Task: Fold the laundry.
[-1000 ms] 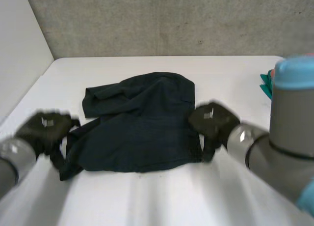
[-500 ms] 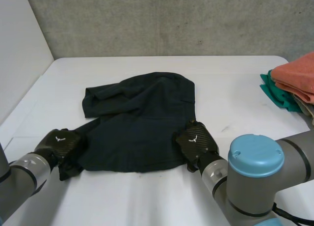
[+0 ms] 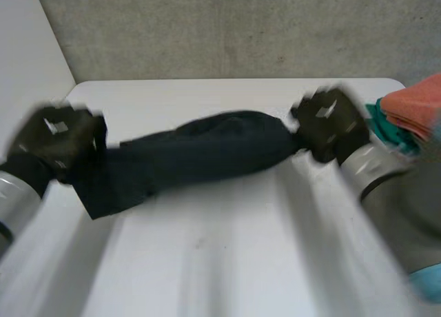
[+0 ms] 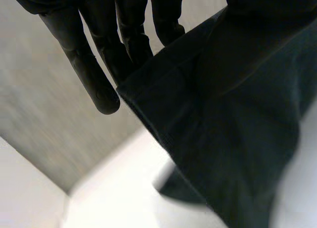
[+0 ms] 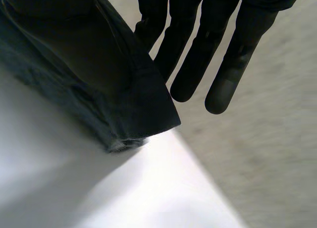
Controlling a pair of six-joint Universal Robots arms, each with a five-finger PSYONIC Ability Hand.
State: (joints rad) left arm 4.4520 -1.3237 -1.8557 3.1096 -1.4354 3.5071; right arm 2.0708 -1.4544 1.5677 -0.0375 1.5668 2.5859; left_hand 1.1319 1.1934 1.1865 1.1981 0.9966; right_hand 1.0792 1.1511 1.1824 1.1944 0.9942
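Note:
A dark navy garment [image 3: 200,151] hangs stretched between my two hands above the white table [image 3: 227,262]. My left hand [image 3: 58,141] holds its left end, and a loose flap droops below that hand. My right hand [image 3: 327,124] holds the right end. In the left wrist view my left hand [image 4: 94,49] has straight fingers pinching the hemmed edge of the garment [image 4: 237,114]. In the right wrist view my right hand [image 5: 233,54] also keeps straight fingers, with a corner of the garment [image 5: 99,74] clamped at its palm.
A pile of folded cloths [image 3: 413,114], orange over teal, lies at the table's right edge close to my right hand. A concrete wall stands behind the table and a pale wall runs along its left side.
Both hands took hold of the garment's near corners and lifted it off the table, up and away. It lay flat before and now hangs bunched between them.

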